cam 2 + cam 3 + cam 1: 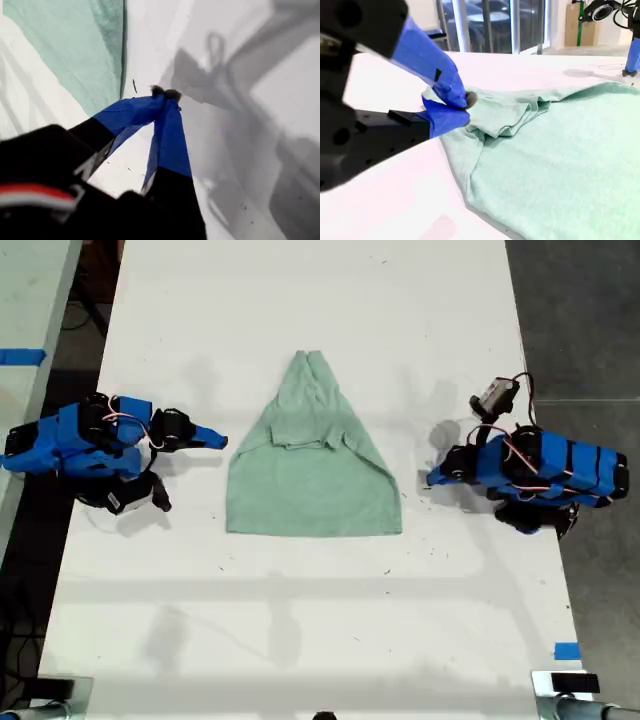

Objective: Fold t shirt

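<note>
The t shirt lies flat in the middle of the white table, about midway between the table's two long edges. It is partly folded. Both sides are turned in over the body, so it narrows to a blunt point towards the table edge at the top of the exterior view. The wide, straight hem faces the edge at the bottom of that view. A small crumpled fold crosses it about halfway down from the point.

My first gripper is on the exterior view's right, low over the bare table beside the shirt's hem corner but apart from it. In the first wrist view its blue jaws are closed tip to tip with nothing between them. The mint cloth lies off to one side, clear of the tips.

My second gripper is on the exterior view's left, pointing at the shirt's slanted side edge. In the second wrist view its jaws meet at the tips, held above the table just beside the turned-in edge of the cloth, where the fabric bunches into soft ridges. The tips are together, with no cloth pinched between them.

A strip of blue tape sits near the table's corner at the exterior view's lower right.
</note>
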`<state>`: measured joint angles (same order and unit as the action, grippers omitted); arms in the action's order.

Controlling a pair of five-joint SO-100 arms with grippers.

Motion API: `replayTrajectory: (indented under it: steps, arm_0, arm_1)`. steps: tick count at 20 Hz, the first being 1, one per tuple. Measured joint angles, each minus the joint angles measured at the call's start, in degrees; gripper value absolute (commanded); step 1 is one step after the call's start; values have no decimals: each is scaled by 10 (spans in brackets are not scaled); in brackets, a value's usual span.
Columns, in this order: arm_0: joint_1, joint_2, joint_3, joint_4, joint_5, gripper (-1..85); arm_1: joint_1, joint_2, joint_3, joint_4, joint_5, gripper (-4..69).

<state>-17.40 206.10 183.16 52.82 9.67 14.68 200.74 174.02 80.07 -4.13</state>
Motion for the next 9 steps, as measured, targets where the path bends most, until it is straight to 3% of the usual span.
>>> replayTrajectory:
  steps: [3, 9]
  arm_0:
    - [0, 0, 0, 0, 0, -2]
    - [0, 0, 0, 0, 0, -2]
  arm_1:
    - [10, 0, 0, 10, 46, -12]
    - [7, 0, 0, 4, 31, -24]
